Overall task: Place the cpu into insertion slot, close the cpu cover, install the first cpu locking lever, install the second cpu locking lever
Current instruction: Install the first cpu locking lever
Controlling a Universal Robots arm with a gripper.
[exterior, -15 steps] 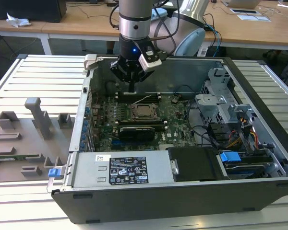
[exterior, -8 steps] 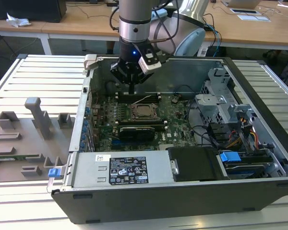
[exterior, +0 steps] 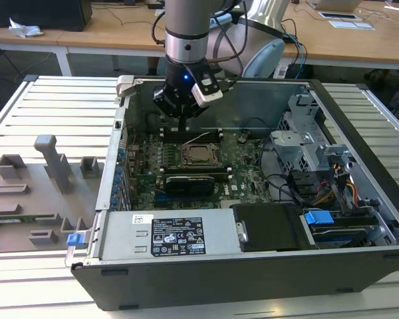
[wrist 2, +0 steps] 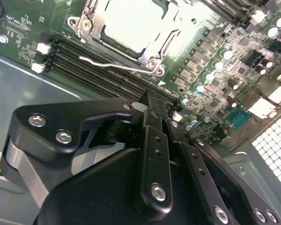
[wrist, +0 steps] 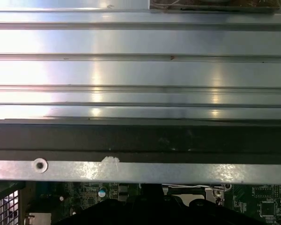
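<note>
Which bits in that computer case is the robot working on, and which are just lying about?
Job in hand:
- cpu, seated in its slot
- cover, closed over the cpu
- lever, a thin wire beside the socket
- hand, above the board

Just there:
- memory slots
- power supply
- grey fixtures outside the case

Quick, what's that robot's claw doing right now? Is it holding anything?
Gripper: shut, holding nothing that shows; it hangs over the memory slots, beside the cpu already seated under the cpu cover.
</note>
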